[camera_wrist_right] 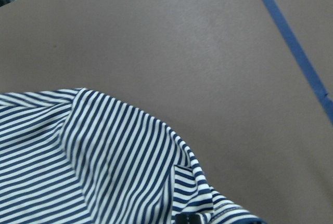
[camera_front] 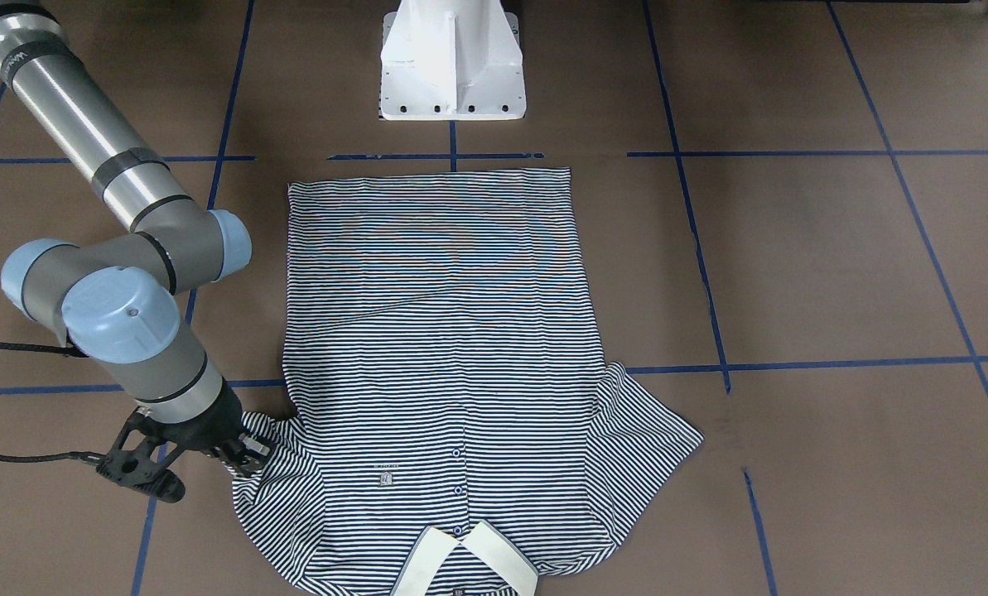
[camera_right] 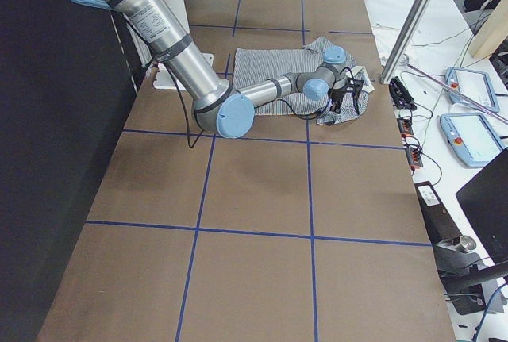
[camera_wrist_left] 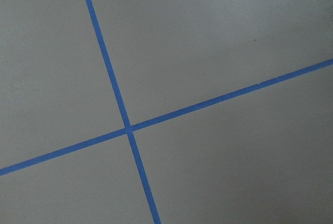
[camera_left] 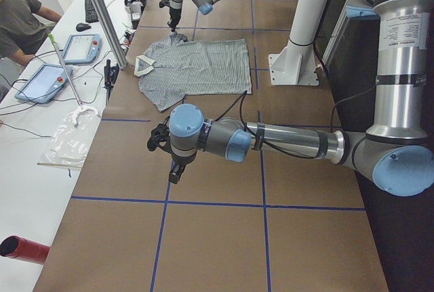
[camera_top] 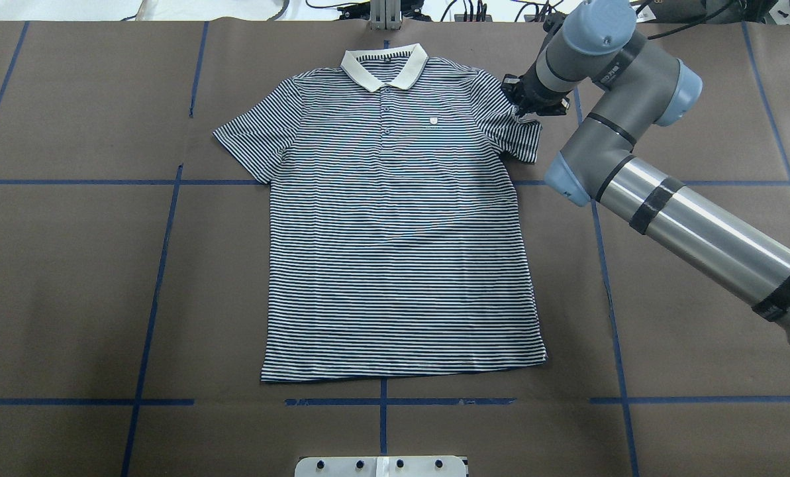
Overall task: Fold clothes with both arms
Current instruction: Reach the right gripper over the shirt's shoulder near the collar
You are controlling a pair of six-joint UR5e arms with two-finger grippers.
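The striped polo shirt (camera_top: 395, 232) lies flat and face up on the brown table, with its white collar (camera_top: 385, 66) at the far edge. It also shows in the front-facing view (camera_front: 444, 331). My right gripper (camera_top: 524, 109) is down on the outer edge of the sleeve on my right side (camera_front: 241, 451). It looks shut on the fabric, which bunches at a dark fingertip (camera_wrist_right: 187, 218). My left gripper (camera_left: 174, 172) hovers over bare table far from the shirt. I cannot tell whether it is open or shut. The left wrist view shows only tape lines.
The white pedestal base (camera_front: 452, 62) stands at the near edge behind the shirt's hem. Blue tape lines (camera_top: 163, 265) grid the table. Beyond the far edge are tablets (camera_left: 44, 82), a metal post (camera_left: 102, 14) and an operator (camera_left: 20, 21). A red cylinder (camera_left: 24, 248) lies there too.
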